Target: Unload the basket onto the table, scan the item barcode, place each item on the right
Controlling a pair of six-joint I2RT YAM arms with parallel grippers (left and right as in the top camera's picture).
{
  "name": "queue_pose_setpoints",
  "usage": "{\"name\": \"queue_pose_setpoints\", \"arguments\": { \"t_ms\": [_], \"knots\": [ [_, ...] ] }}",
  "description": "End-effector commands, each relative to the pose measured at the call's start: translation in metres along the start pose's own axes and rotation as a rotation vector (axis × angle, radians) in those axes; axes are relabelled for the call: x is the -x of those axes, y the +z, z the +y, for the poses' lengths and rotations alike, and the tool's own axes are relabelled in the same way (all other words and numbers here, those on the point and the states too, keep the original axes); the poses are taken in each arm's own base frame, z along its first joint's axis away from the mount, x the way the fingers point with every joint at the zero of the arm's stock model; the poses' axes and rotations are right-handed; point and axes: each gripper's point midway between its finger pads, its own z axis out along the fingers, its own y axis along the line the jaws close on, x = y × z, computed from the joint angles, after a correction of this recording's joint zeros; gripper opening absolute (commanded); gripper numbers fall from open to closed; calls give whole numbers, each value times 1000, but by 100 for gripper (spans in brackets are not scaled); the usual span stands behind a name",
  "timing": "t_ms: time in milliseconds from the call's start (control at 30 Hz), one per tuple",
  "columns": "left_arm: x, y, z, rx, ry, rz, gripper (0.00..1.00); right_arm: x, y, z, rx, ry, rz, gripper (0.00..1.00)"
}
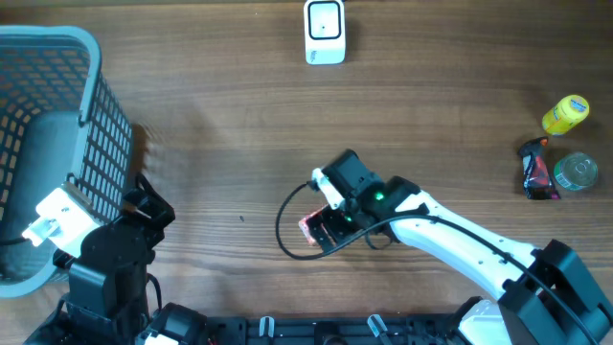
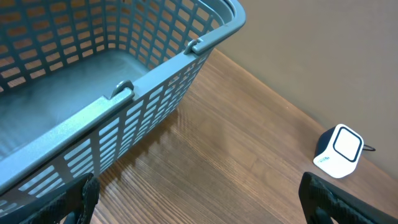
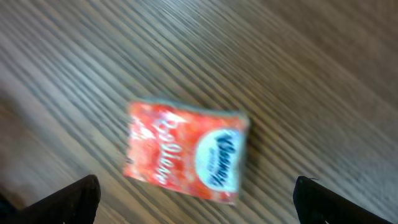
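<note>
The red tissue pack is seen lying flat on the desk, well away from the white scanner, on the side toward the arms. The right tool is held above the pack with its fingers spread wide, and nothing is gripped by it. The left tool is also opened wide and empty, far to the left of the scanner, just beside the grey basket. A yellow bottle and a dark packet are found far to the right of the scanner.
</note>
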Motion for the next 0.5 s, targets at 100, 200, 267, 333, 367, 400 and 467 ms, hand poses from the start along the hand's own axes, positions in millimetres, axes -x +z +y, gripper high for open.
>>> {"name": "queue_pose_setpoints", "arguments": {
  "t_ms": [100,200,267,333,367,400,467],
  "knots": [
    [1,0,2,5,-23,-7,100,1,8,3,-67,-71,25,100],
    [1,0,2,4,-23,-6,100,-8,25,-6,-125,-82,83,100],
    [1,0,2,4,-23,-6,100,-11,40,-7,-131,-77,129,100],
    [1,0,2,5,-23,-7,100,-7,53,-1,-131,-94,160,100],
    [1,0,2,5,-23,-7,100,-3,57,3,-129,-103,164,100],
    [1,0,2,5,-23,-7,100,2,60,9,-126,-118,164,99],
    [1,0,2,5,-23,-7,100,10,65,16,-148,-115,156,100]
  ]
}}
